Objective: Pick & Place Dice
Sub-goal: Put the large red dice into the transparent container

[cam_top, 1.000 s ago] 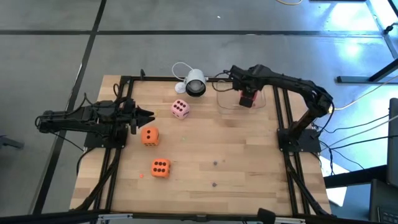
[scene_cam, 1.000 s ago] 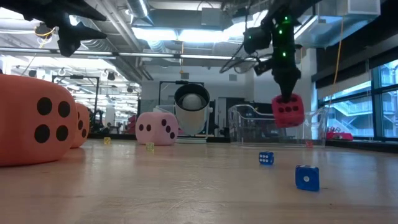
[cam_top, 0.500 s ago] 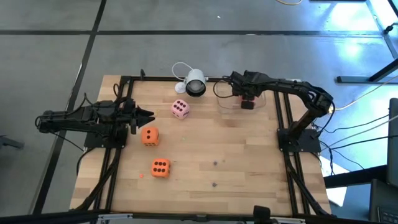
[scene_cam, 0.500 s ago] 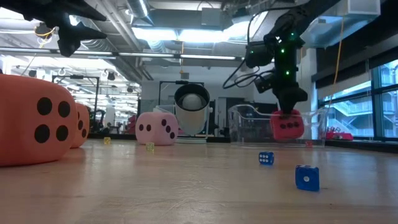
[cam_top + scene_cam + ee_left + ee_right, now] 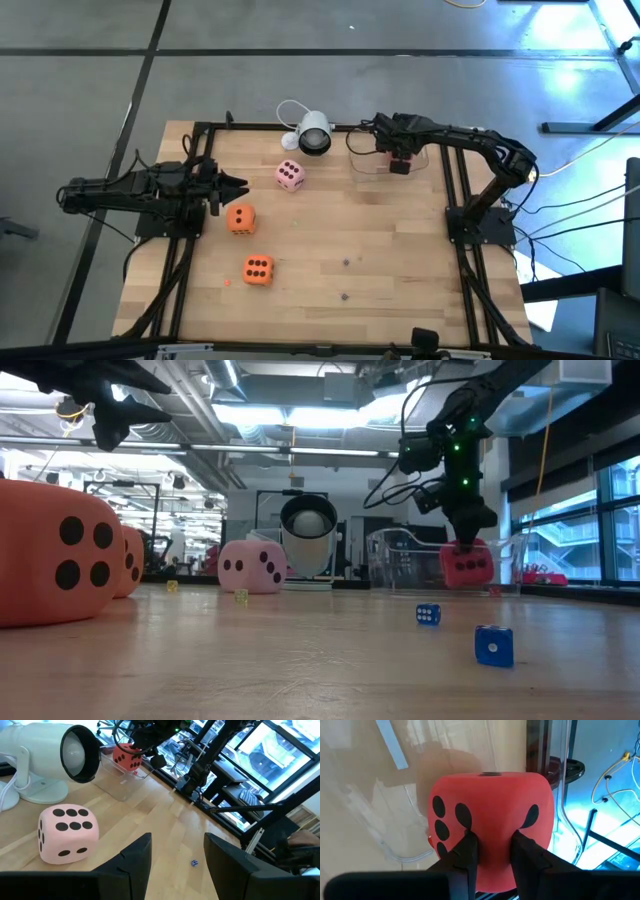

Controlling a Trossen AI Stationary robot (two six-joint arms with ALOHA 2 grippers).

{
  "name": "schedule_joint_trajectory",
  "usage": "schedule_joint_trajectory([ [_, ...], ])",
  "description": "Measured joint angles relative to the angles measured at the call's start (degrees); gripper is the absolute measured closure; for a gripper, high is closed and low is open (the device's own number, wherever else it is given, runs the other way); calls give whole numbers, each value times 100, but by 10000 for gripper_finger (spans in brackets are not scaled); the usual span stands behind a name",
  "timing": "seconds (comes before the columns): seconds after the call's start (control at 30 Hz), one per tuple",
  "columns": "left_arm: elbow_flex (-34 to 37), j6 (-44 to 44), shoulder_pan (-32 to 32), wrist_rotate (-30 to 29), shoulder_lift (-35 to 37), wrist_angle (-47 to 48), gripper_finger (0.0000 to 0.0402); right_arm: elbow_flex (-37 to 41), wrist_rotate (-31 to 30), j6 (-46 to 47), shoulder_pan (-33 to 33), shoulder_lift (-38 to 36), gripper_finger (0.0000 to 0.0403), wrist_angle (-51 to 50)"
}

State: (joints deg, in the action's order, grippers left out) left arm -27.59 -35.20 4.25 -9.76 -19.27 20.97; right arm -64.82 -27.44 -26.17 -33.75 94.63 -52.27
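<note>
Pinching the red die [image 5: 490, 827], the right gripper [image 5: 490, 851] fingers [image 5: 465, 852] stand narrowly parted.

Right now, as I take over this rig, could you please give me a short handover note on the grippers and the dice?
Right gripper: shut on the red die, holding it low inside the clear container at the table's far right; not released.
Left gripper: open, empty, waiting at the left edge.
Pink die: on the table near the white lamp.
Two orange dice: on the table, left of centre.
Done: red die carried to the container.
Left: release it, then likely place the pink and orange dice.
</note>
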Motion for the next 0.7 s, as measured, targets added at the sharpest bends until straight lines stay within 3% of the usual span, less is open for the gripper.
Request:
schedule_joint_trajectory([
  [0.7,0,2,0,31,0,4,227,0,87,614,6,0,324,-256],
])
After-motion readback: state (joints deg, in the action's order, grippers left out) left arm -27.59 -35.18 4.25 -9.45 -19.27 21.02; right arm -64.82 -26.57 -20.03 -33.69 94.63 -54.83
